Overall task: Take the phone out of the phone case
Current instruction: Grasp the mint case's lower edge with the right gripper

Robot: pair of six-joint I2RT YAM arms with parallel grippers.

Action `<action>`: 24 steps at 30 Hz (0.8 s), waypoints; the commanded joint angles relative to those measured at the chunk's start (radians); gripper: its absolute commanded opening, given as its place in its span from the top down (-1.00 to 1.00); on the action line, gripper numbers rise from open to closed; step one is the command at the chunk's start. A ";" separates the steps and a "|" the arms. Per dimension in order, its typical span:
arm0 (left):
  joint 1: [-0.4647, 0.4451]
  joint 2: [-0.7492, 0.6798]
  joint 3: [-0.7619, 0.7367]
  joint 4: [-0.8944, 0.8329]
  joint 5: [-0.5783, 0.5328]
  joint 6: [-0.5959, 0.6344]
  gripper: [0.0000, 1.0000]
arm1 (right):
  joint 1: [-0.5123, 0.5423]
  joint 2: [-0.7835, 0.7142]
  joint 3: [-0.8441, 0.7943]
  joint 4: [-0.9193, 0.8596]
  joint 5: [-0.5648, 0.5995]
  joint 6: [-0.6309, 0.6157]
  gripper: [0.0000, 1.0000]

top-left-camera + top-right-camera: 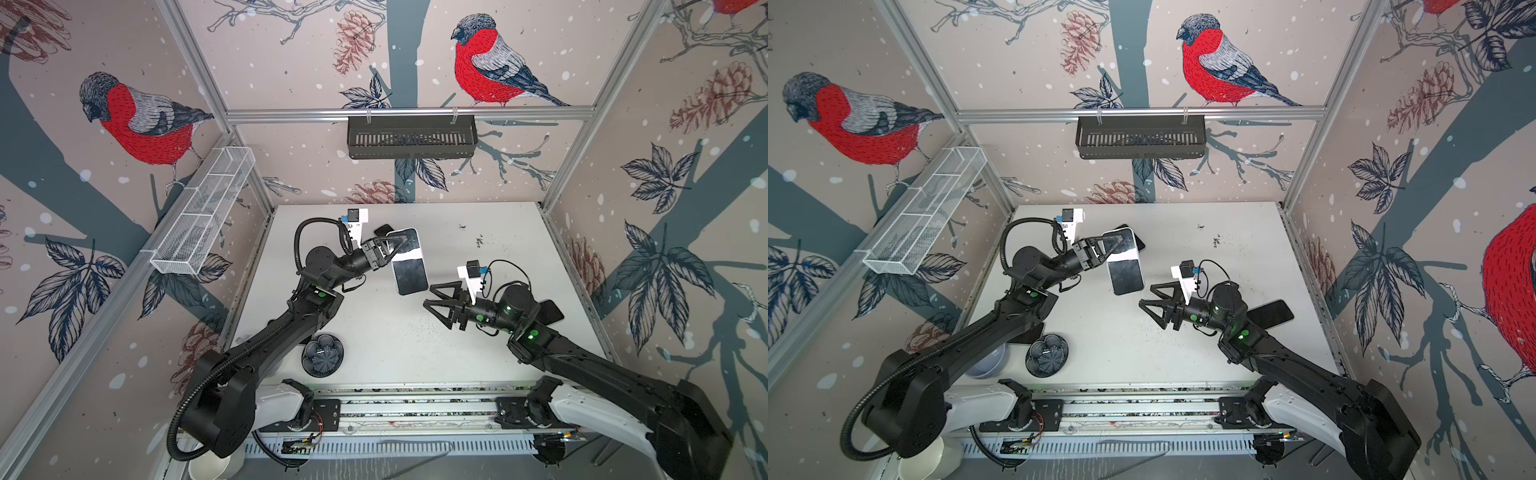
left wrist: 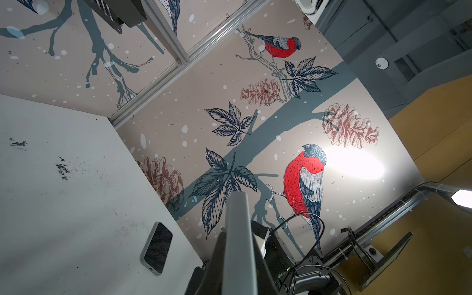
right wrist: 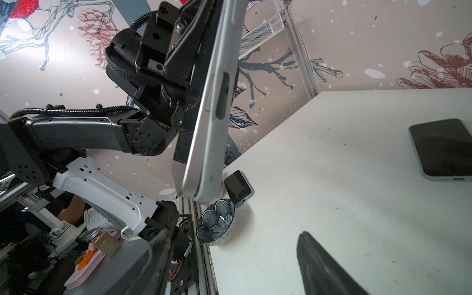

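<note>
Your left gripper (image 1: 400, 241) clamped on the cased phone (image 1: 410, 272), held above the table (image 1: 395, 336), your right gripper (image 1: 429, 296) wide open, empty, near its lower end.

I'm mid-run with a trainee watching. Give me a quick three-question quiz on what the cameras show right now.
1. True or false: the left gripper is shut on the cased phone, which is lifted off the table.
2. The right gripper is: A) open and empty; B) shut and empty; C) shut on a second phone.
3. Fill in: the patterned ____ stands on the table near its front edge.
Key: 1 true; 2 A; 3 bowl.
</note>
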 commanded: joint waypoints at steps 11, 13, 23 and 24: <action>-0.001 -0.003 -0.010 0.153 0.010 -0.035 1.00 | -0.004 0.066 0.015 0.145 -0.036 0.063 -0.56; -0.002 -0.005 -0.012 0.150 0.009 -0.033 1.00 | -0.004 0.078 0.022 0.150 -0.039 0.064 -0.56; -0.010 -0.001 -0.017 0.168 0.009 -0.033 1.00 | -0.018 0.118 0.038 0.182 -0.042 0.092 -0.55; -0.011 0.001 -0.020 0.171 0.010 -0.035 1.00 | -0.021 0.123 0.038 0.190 -0.043 0.095 -0.55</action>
